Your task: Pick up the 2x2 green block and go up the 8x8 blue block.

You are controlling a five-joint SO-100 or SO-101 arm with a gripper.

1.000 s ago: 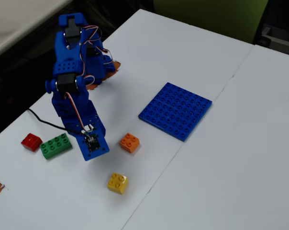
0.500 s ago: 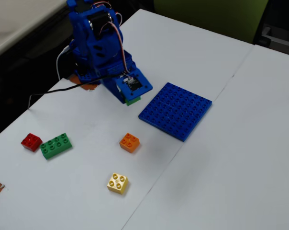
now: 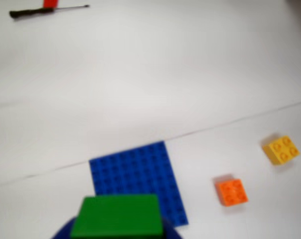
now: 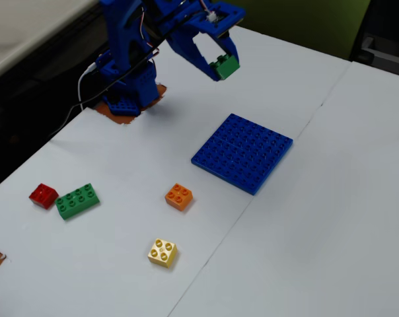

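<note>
My gripper (image 4: 224,66) is shut on the 2x2 green block (image 4: 225,67), held high in the air above the table, up and left of the 8x8 blue block (image 4: 242,152) in the fixed view. In the wrist view the green block (image 3: 117,216) fills the bottom edge between the blue jaws, its studs not showing. Just beyond it, flat on the white table, lies the blue baseplate (image 3: 137,179).
An orange brick (image 4: 179,196) and a yellow brick (image 4: 162,252) sit in front of the baseplate; they show again at the right of the wrist view as orange (image 3: 231,191) and yellow (image 3: 280,149). A long green brick (image 4: 77,201) and a red brick (image 4: 43,195) lie at the left. The arm's base (image 4: 127,92) stands at the table's back edge.
The arm went from low over the table near the long green brick, swung back towards its base, and has now risen with the green block in its jaws.
</note>
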